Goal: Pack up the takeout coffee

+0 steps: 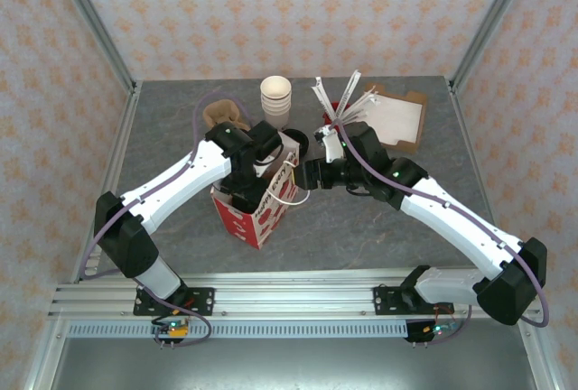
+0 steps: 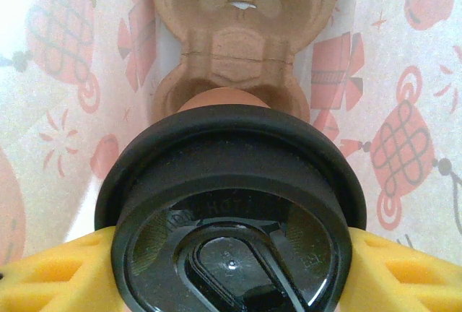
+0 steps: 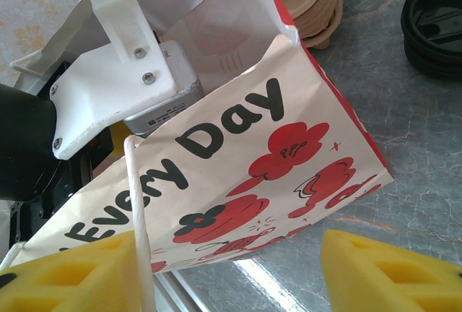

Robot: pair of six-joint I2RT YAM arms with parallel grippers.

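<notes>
Red-and-white paper bag [image 1: 257,217] is standing between both arms up top. Left wrist: my left claw [image 2: 231,254] is squeezing the tan paper cup with round black lid [image 2: 231,175] upright inside it, probably to avoid spills. Right wrist: right claw [image 3: 231,269] is hanging open beside the white handle [image 3: 137,204].

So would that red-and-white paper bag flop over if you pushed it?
Probably floppy: the red-and-white paper bag looks thin, and its top edge bends. Likely light, so a push might slide or tip it. Its white cord handle looks bendy too.
</notes>
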